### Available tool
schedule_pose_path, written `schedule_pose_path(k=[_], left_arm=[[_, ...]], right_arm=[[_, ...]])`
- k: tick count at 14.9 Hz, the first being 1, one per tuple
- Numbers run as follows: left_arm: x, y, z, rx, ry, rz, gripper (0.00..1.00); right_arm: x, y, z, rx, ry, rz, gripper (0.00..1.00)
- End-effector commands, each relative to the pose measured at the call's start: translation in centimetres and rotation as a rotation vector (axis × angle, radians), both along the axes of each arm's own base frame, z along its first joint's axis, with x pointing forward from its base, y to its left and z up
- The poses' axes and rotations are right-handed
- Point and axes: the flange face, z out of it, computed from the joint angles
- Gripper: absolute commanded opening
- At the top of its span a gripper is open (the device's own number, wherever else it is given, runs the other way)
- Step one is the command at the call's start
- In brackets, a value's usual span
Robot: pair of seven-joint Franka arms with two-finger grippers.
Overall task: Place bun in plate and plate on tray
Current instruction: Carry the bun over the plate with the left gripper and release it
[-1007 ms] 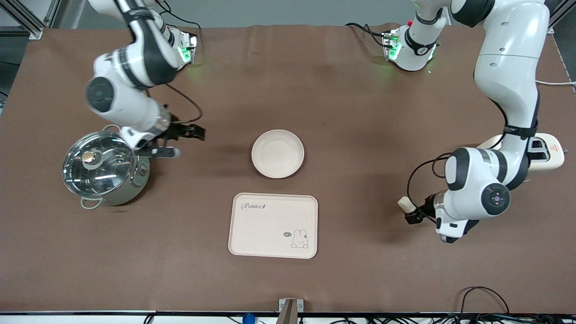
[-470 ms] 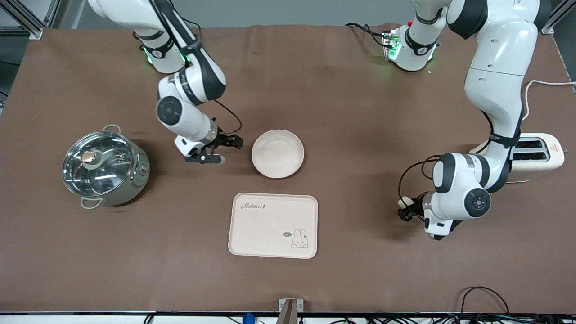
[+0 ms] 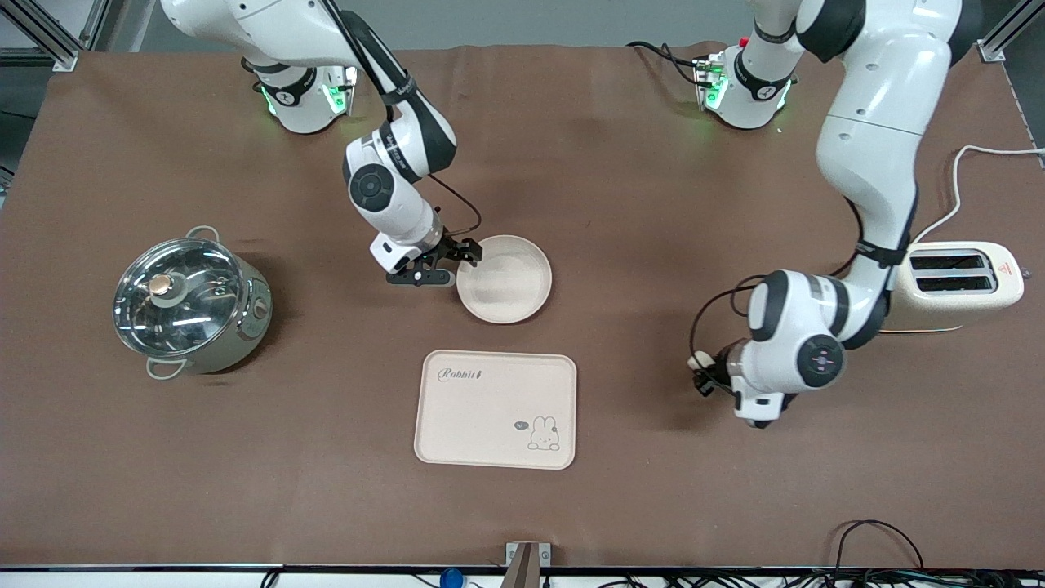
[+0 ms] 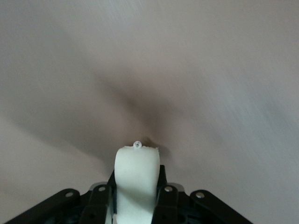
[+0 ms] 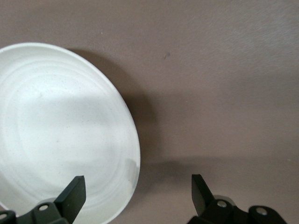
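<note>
In the front view the plate (image 3: 504, 279) sits bare near the middle of the frame on the brown worktop (image 3: 620, 204), with the tray (image 3: 495, 409) just below it, nearer the camera and apart from the plate. The right gripper (image 3: 447, 267) is at the plate's rim on the side toward the right arm's end of the worktop. Its fingers are spread wide: in the right wrist view one finger (image 5: 71, 195) is over the plate (image 5: 60, 126) just inside the rim, and the other over bare worktop, so the rim lies between them. Whether either finger touches the dish is not clear.

The left gripper (image 3: 707, 375) is at the right of the front frame, over bare worktop, well apart from plate and tray. It is pinching the bun (image 3: 699, 360), which shows as a small pale piece at its tip. In the left wrist view the bun (image 4: 137, 179) stands between the black fingers, with blurred worktop past it.

At mid-left of the front frame stands a steel pot with a glass lid (image 3: 188, 304), and at mid-right a cream toaster (image 3: 963, 283), by the left arm
</note>
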Motion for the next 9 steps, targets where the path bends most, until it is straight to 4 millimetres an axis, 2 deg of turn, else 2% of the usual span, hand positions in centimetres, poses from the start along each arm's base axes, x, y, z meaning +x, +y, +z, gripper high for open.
schedule_pose_path(k=[1,3,6,7,9], left_arm=[[-2.7,-6.8,3.6,0.002,0.025,0.043,0.32],[-4.9,-12.1,4.4,-0.015,0.042,0.082,0.33],[-8.2,-19.1,5.2,-0.043,0.026,0.116,0.35],[-9.3,-21.1,4.7,-0.047,0.022,0.139,0.36],[-11.9,-25.3,4.0,-0.060,0.008,0.161,0.37]], right_arm=[[0.4,-0.2,-0.6,0.009,-0.008,-0.030,1.00],[0.5,-0.2,-0.7,0.009,-0.011,-0.031,1.00],[0.6,-0.1,-1.0,0.011,-0.023,-0.035,1.00],[0.8,0.0,-1.0,0.012,-0.024,-0.035,0.98],[0.9,0.0,-1.0,0.013,-0.025,-0.036,0.77]])
